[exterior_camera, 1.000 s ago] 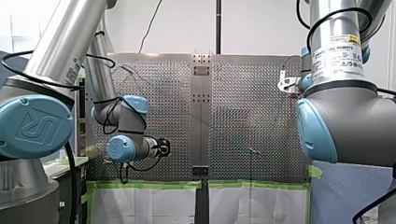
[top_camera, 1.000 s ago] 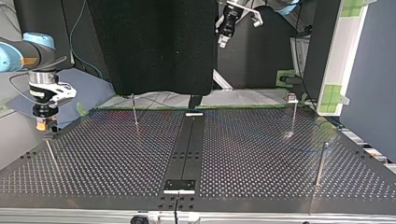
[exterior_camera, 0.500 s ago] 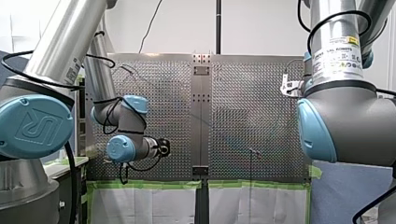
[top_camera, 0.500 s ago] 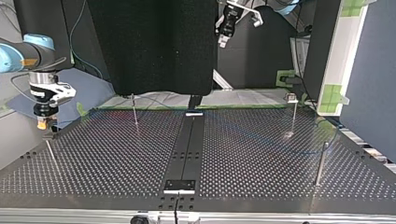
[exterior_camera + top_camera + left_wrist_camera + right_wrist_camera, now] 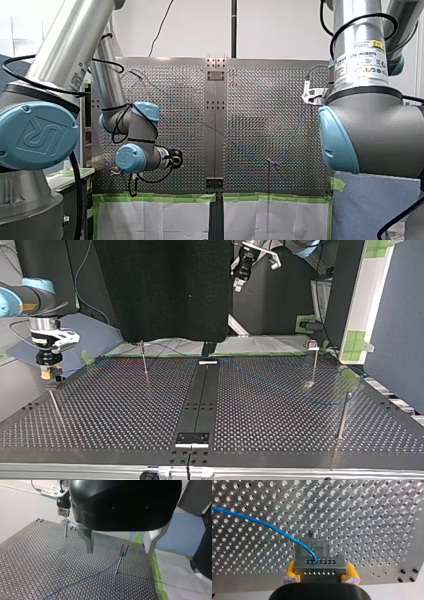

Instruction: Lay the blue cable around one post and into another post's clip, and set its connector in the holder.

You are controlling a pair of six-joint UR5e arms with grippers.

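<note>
Gripped between right jaws' yellow pads (image 5: 290, 571): connector (image 5: 319, 565), just above a post (image 5: 312, 533) near the surface (image 5: 374, 517) corner, with blue cable (image 5: 262, 523) plugged in. Spread wide, empty: left jaws, high above the surface.

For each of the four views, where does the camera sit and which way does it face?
Front view: behind the arms, facing over the table; both arms show.
Top view: across the table, facing the arms; my right hand and my left hand show.
Left wrist view: on my left wrist, facing a post past the hand's open fingers.
Right wrist view: on my right wrist, facing the connector between yellow pads.
Both wrist views show the blue cable.
</note>
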